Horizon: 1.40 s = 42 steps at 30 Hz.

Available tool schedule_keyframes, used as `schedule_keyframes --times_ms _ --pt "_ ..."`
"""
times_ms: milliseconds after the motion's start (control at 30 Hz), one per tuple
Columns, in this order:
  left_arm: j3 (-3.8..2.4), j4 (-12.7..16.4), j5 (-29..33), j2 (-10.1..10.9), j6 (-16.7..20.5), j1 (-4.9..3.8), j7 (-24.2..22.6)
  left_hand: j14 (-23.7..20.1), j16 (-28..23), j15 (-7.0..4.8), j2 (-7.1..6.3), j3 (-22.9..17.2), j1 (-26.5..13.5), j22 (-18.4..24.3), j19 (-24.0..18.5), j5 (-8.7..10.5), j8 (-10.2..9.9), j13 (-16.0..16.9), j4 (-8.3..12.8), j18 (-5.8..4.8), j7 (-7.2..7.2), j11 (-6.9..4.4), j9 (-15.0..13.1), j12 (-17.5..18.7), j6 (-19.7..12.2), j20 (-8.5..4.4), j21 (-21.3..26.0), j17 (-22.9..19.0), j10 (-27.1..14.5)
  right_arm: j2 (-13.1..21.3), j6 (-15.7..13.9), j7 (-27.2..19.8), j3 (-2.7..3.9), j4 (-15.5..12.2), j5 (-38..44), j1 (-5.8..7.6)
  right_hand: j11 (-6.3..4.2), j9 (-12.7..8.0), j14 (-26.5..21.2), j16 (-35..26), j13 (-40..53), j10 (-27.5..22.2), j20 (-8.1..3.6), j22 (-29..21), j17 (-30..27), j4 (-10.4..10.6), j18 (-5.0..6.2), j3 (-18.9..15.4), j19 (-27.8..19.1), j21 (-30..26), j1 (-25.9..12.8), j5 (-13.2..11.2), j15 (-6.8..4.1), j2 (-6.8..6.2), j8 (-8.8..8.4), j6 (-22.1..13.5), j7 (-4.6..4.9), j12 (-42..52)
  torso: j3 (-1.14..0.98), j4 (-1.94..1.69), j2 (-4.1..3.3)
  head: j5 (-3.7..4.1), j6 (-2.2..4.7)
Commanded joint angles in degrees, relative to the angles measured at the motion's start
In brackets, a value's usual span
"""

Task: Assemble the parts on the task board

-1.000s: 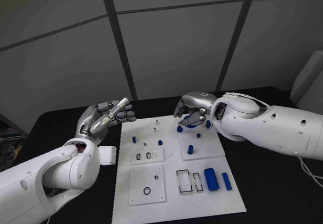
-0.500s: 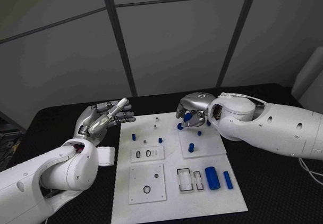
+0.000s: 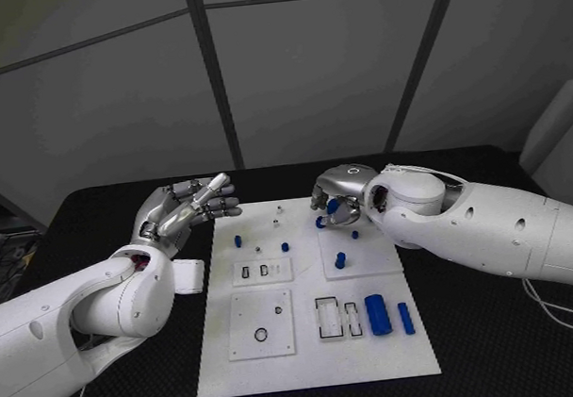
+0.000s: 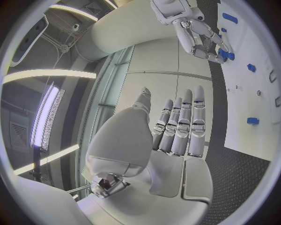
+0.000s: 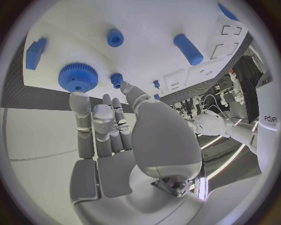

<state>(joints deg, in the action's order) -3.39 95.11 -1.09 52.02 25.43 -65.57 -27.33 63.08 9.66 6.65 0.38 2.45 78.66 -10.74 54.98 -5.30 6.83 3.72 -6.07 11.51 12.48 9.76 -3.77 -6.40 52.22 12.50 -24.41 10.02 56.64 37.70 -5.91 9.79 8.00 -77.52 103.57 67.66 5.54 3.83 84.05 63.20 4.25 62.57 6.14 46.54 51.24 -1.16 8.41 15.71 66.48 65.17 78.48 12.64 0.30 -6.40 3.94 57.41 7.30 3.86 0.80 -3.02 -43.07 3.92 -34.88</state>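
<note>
Left silver hand (image 3: pixel 185 208): raised beside white task board (image 3: pixel 315 347), fingers straight, nothing held | Right silver hand (image 3: pixel 337 196): over board's far end, fingertips at large blue toothed gear (image 5: pixel 77 77); grasp indeterminate.

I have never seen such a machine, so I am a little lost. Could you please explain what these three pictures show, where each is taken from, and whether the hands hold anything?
This is a robot with two white arms ending in silver hands. One picture looks down from its head; the two round ones come from cameras at each wrist. On the black table lies a white board with small blue parts, among them a gear and a cylinder. The left hand is raised beside the board, fingers straight, holding nothing. The right hand hovers over the board's far end near the gear; it grips nothing.
</note>
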Motion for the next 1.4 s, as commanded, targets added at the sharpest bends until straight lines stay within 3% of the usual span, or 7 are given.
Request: schedule_keyframes --times_ms 33,267,567,833,1067,1233,1400 --pt "-0.08 0.14 -0.42 0.08 -0.65 -0.09 -0.21 0.24 -0.42 0.10 0.26 0.20 0.13 -0.06 0.29 0.08 -0.30 0.01 0.11 -1.09 0.28 0.13 0.05 0.36 0.25 0.03 -0.32 0.06 0.06 -0.24 0.73 -0.01 0.04 0.28 0.88 0.13 -0.01 0.04 1.98 1.05 0.10 0.95 0.03 1.23 1.04 0.29 -0.69 0.27 0.78 0.91 0.60 -0.15 0.42 0.04 -0.06 -0.13 0.04 0.41 -0.05 0.07 -0.08 0.06 -0.17" --pt "-0.09 0.13 -0.42 0.18 -0.45 -0.09 -0.41 0.23 -0.43 0.10 0.27 0.20 0.13 -0.06 0.29 0.08 -0.31 0.01 0.11 -1.09 0.28 0.13 0.05 0.37 0.24 0.03 -0.32 0.07 0.06 -0.77 2.39 -0.05 0.02 1.15 0.63 0.13 -0.74 0.09 2.14 4.44 0.23 3.56 -0.29 5.86 4.66 0.96 -1.36 1.93 2.76 4.25 0.71 -0.30 -0.03 0.22 0.05 0.44 0.18 0.87 -0.09 0.06 -0.23 -0.01 -0.36" --pt "-0.10 0.06 -0.42 0.18 -0.37 -0.09 -0.46 0.23 -0.43 0.10 0.27 0.20 0.13 -0.06 0.29 0.08 -0.31 0.01 0.11 -1.09 0.28 0.13 0.05 0.37 0.24 0.03 -0.32 0.07 0.06 -1.23 3.94 -0.32 -0.03 1.92 0.16 0.12 -0.81 0.10 2.18 5.47 0.13 3.93 -0.38 7.00 5.74 1.17 -1.53 2.56 3.16 5.10 0.70 -0.41 -0.09 0.06 0.08 0.66 0.28 0.66 -0.13 0.13 -0.35 -0.15 -0.60" --pt "-0.11 0.03 -0.42 0.21 -0.36 -0.09 -0.43 0.22 -0.47 0.11 0.34 0.18 0.17 -0.06 0.27 0.06 -0.33 0.01 0.15 -1.10 0.30 0.14 0.05 0.40 0.26 0.03 -0.33 0.10 0.07 -1.63 4.80 -0.61 -0.19 2.70 -0.21 0.11 -0.81 0.11 2.17 5.89 0.07 4.05 -0.40 7.31 6.11 1.31 -1.57 2.93 3.19 5.39 0.69 -0.48 -0.09 0.02 0.08 0.78 0.37 0.52 -0.07 -0.05 -0.35 -0.06 -0.91" --pt "-0.11 0.06 -0.42 0.32 -0.36 -0.09 -0.40 0.21 -0.50 0.12 0.40 0.17 0.20 -0.07 0.26 0.05 -0.35 0.02 0.19 -1.11 0.31 0.15 0.04 0.42 0.27 0.03 -0.35 0.12 0.08 -1.72 3.86 -1.23 -0.31 2.78 -0.81 0.10 -1.04 0.26 2.29 7.48 0.12 5.33 -0.50 9.12 7.82 1.74 -1.83 4.36 3.88 6.69 0.90 -0.58 -0.25 0.67 0.47 1.94 0.60 0.62 -0.04 -0.11 -0.36 -0.01 -1.08" --pt "-0.12 0.02 -0.42 0.33 -0.48 -0.09 -0.36 0.21 -0.50 0.12 0.40 0.17 0.20 -0.07 0.26 0.05 -0.35 0.02 0.19 -1.11 0.31 0.15 0.04 0.42 0.27 0.03 -0.35 0.12 0.08 -1.71 1.71 -1.19 -0.33 2.63 -2.12 0.10 -1.10 0.61 2.39 9.00 0.32 7.13 -0.58 10.89 9.38 2.20 -2.10 6.89 4.57 8.01 1.62 -3.12 -0.36 2.70 1.38 4.38 0.95 0.88 -0.04 -0.15 -0.33 0.01 -1.19" --pt "-0.12 -0.02 -0.42 0.34 -0.56 -0.09 -0.27 0.21 -0.52 0.12 0.43 0.17 0.21 -0.07 0.26 0.05 -0.37 0.02 0.21 -1.11 0.32 0.15 0.04 0.44 0.28 0.03 -0.35 0.13 0.08 -1.54 -0.64 -1.01 -0.33 2.34 -3.37 0.10 -1.68 1.07 2.30 9.66 0.72 8.96 -0.67 12.21 9.91 2.45 -2.28 7.53 5.15 8.95 1.47 -3.45 -0.85 2.97 2.18 6.32 0.44 1.35 -0.03 -0.23 -0.33 0.13 -1.23"
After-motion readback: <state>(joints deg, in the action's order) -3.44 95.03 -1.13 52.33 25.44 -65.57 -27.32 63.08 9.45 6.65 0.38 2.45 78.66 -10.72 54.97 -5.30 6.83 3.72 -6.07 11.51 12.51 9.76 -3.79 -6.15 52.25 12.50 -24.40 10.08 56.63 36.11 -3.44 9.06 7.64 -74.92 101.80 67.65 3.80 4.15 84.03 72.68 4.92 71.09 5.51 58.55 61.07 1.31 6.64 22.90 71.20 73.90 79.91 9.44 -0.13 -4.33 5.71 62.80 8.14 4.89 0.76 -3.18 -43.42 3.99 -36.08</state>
